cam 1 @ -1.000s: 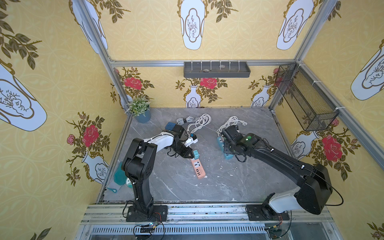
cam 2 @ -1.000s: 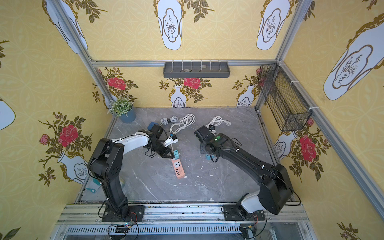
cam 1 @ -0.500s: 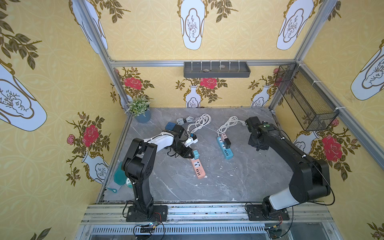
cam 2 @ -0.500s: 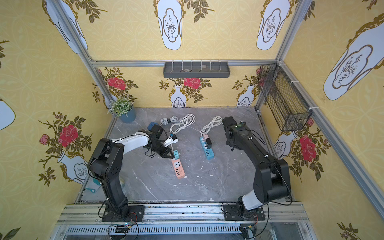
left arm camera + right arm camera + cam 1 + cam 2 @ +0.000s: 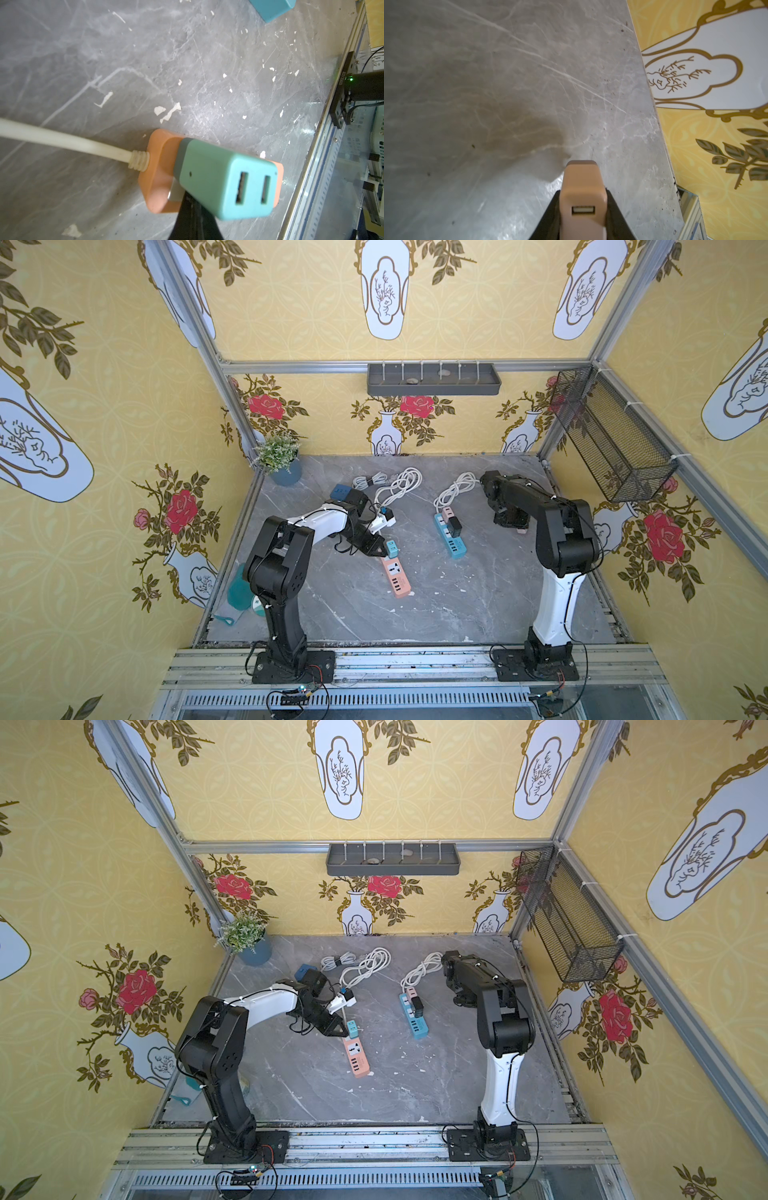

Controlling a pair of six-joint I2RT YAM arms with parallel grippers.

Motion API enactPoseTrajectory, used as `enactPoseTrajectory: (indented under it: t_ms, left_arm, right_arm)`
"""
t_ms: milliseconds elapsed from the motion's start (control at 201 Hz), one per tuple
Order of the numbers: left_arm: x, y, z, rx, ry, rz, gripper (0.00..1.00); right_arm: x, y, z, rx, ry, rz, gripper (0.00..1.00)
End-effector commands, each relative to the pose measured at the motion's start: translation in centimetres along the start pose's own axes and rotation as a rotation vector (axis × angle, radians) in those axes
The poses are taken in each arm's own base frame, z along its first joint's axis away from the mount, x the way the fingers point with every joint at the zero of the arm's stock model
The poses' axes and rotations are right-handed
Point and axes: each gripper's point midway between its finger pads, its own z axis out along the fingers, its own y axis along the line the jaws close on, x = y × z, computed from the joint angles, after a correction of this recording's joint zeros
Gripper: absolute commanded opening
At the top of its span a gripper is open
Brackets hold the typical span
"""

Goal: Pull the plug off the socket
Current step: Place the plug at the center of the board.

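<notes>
Bright even light; soft shadows, mild floor glare; wrist views blurred close up.

My left arm reaches out low, elbow bent, its tool [image 5: 384,549] shut tight beside the teal plug [image 5: 224,182]. My right arm folds back, its tool [image 5: 582,224] gripping the pink plug [image 5: 582,195] above the tabletop [image 5: 488,104].
</notes>
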Motion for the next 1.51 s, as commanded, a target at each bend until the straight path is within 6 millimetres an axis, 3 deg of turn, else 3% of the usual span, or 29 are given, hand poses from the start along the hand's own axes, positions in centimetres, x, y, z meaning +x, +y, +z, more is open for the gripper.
enactPoseTrajectory:
  t_ms: [0,129,219,299,393,473,578,792,926,1046,1389,1509]
  left_arm:
    - [2.0,1.2,0.5,-0.062,0.08,-0.025,0.0]
    - [1.9,1.2,0.5,-0.061,0.079,-0.023,0.0]
    - [1.9,1.2,0.5,-0.062,0.079,-0.023,0.0]
    - [1.9,1.2,0.5,-0.062,0.078,-0.023,0.0]
    - [1.9,1.2,0.6,-0.059,0.081,-0.024,0.0]
    - [1.9,1.2,0.6,-0.059,0.081,-0.024,0.0]
    - [1.9,1.1,0.6,-0.057,0.081,-0.022,0.0]
    - [1.9,1.2,0.5,-0.057,0.08,-0.021,0.0]
    - [1.9,1.1,0.5,-0.055,0.079,-0.019,0.0]
    - [1.9,1.2,0.5,-0.057,0.078,-0.02,0.0]
    - [1.9,1.2,0.5,-0.056,0.079,-0.019,0.0]
    - [1.9,1.2,0.5,-0.059,0.079,-0.02,0.0]
  right_arm:
    - [-1.9,0.7,1.2,0.003,-0.03,-0.035,0.06]
    - [-3.4,1.6,3.0,-0.016,-0.026,-0.038,0.1]
    - [-4.4,2.2,3.8,-0.042,-0.033,-0.039,0.21]
    - [-5.4,2.5,4.1,-0.049,-0.048,-0.036,0.25]
    - [-6.2,2.8,3.6,-0.064,-0.06,-0.04,0.44]
    - [-6.4,3.1,2.6,-0.074,-0.076,-0.051,0.72]
    - [-6.4,3.3,0.6,-0.101,-0.097,-0.054,0.85]
    - [-5.2,3.2,-4.7,-0.201,-0.138,-0.035,0.89]
    - [-3.4,3.7,-8.3,-0.36,-0.146,-0.015,0.89]
    - [-1.3,4.2,-12.1,-0.485,-0.183,-0.028,0.89]
    - [5.8,5.8,-20.3,-0.906,-0.199,-0.082,0.87]
    - [8.3,6.4,-22.6,-0.946,-0.234,-0.149,0.87]
